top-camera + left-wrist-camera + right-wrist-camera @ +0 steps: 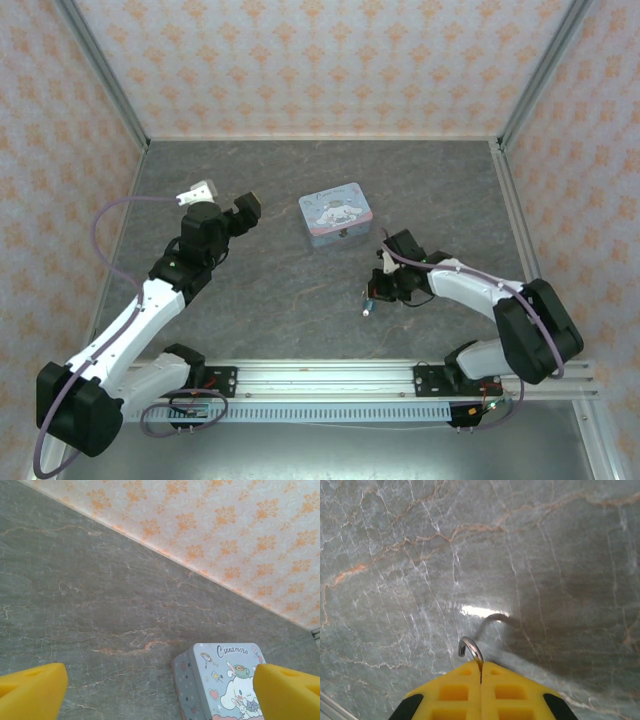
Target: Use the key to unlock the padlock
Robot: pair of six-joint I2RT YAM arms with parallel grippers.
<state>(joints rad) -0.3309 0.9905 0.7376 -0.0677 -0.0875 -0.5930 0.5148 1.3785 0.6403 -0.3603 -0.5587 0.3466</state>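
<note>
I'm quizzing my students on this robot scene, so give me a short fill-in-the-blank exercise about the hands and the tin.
1. The left hand is ___, holding nothing.
2. The right hand is ___ on the padlock, gripping its shackle.
3. The cartoon tin rests on the ___.
Missing words: open; shut; table.

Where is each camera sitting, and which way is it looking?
Top external: above and behind the arms, looking down at the table; left arm and right arm show.
Left wrist: on the left arm, facing the back wall; its open left end effector frames the tin.
Right wrist: looking down at the table; right end effector shut on the padlock shackle.
Shared: top and left wrist views both show the tin.
</note>
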